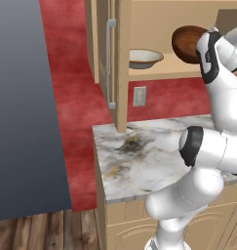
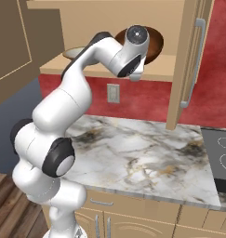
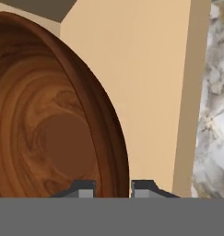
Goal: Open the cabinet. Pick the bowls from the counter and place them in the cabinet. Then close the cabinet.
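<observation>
So the tool pinches the brown bowl by its rim, tipped probably to clear the cabinet shelf beside the cream bowl.

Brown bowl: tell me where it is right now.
The brown bowl is gripped by its rim in the gripper, tilted on edge over the cabinet shelf, right of the cream bowl.

Cabinet is tan wood with both doors swung open, long silver bar handles on them. The cream-white bowl with the tan rim sits upright on the inner shelf, toward its left end. The dark reddish-brown bowl is tipped on edge over the shelf's right part. Marble counter lies below.
</observation>
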Motion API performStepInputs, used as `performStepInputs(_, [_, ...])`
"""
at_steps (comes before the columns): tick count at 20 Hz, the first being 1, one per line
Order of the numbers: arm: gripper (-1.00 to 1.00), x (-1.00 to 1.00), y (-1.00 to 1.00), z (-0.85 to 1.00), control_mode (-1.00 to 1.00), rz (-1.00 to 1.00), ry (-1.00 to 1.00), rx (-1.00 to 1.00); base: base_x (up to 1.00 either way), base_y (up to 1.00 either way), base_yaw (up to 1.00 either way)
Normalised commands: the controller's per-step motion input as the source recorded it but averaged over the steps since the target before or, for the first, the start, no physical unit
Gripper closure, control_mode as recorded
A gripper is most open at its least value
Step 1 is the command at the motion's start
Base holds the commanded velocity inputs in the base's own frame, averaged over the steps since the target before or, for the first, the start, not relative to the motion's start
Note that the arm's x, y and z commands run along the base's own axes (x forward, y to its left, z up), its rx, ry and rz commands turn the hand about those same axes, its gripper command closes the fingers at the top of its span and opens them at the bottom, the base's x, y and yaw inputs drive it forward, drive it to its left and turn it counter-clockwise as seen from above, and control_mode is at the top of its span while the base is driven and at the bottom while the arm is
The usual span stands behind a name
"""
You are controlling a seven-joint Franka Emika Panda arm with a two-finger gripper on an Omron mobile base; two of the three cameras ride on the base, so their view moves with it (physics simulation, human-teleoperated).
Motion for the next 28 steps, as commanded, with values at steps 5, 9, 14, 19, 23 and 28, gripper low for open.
performStepInputs(5, [1.0,0.24,0.0,0.0,-1.0,0.0,0.0,0.0,0.0,0.0,0.0])
performStepInputs(9, [1.0,0.24,0.0,0.0,-1.0,0.0,0.0,0.0,0.0,0.0,0.0])
performStepInputs(14, [1.0,0.2,0.0,0.0,-1.0,0.0,0.0,0.0,0.0,0.0,0.0])
performStepInputs(19, [-1.0,0.17,0.0,0.0,-1.0,0.0,0.0,0.0,0.0,0.0,0.0])
performStepInputs(23, [-1.0,0.21,0.0,0.0,-1.0,0.0,-0.01,0.0,0.0,0.0,0.0])
performStepInputs(28, [-1.0,0.12,0.0,0.0,-1.0,0.0,-0.05,0.0,0.0,0.0,0.0])
